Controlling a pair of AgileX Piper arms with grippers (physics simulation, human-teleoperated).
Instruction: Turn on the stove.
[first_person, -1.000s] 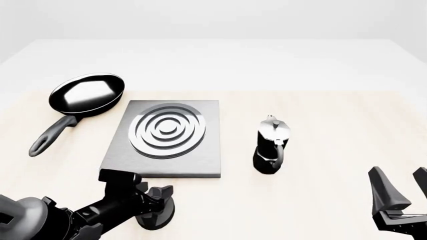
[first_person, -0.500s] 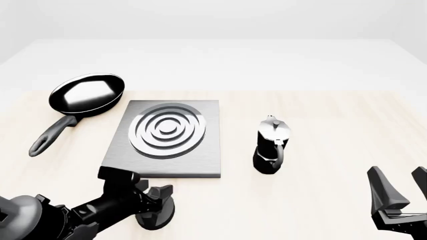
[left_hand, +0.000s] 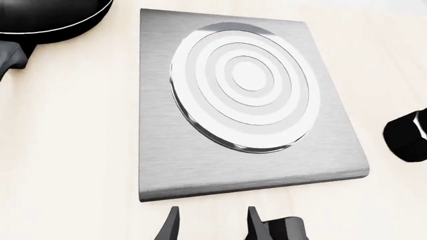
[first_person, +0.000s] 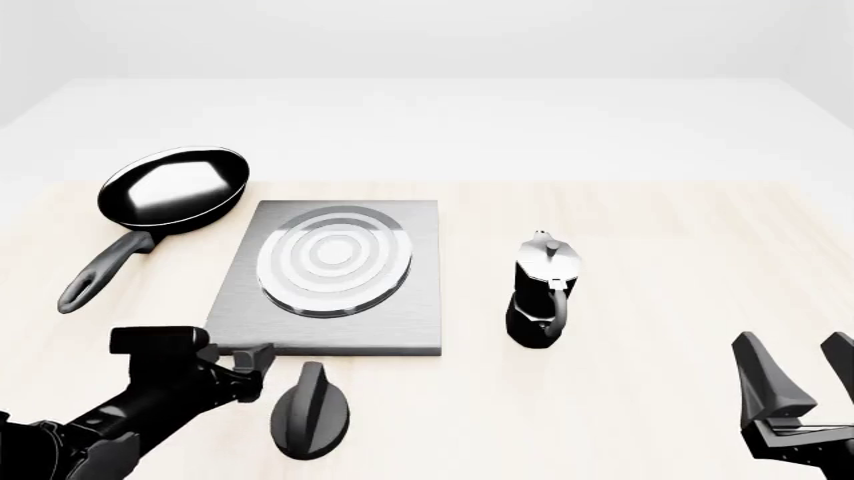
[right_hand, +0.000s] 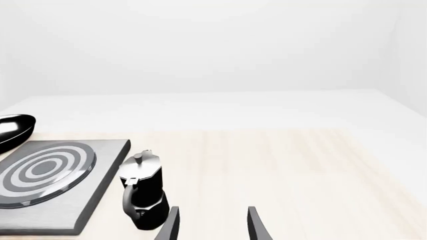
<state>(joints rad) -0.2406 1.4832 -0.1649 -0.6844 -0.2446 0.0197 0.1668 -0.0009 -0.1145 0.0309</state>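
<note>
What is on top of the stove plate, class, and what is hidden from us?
Only its own silver rings sit on the stove plate; no pot or pan rests there. The knob stands apart on the table, in front. The plate's underside is hidden.

- A bare strip of table (first_person: 441, 400) lies between the near edge of the stove (first_person: 334, 280) and the knob (first_person: 311, 412); the two are apart.
- The left gripper (first_person: 254, 358) hangs just left of the knob, its fingers parted, nothing between them.
- Open table runs right of the knob toward the right gripper (first_person: 807, 385), which stands well apart, fingers spread.
- The moka pot (first_person: 543, 290) stands upright right of the stove, with a clear lane between them.
- The frying pan (first_person: 160, 200) sits off the stove's far-left corner, its handle angled toward the near side.
</note>
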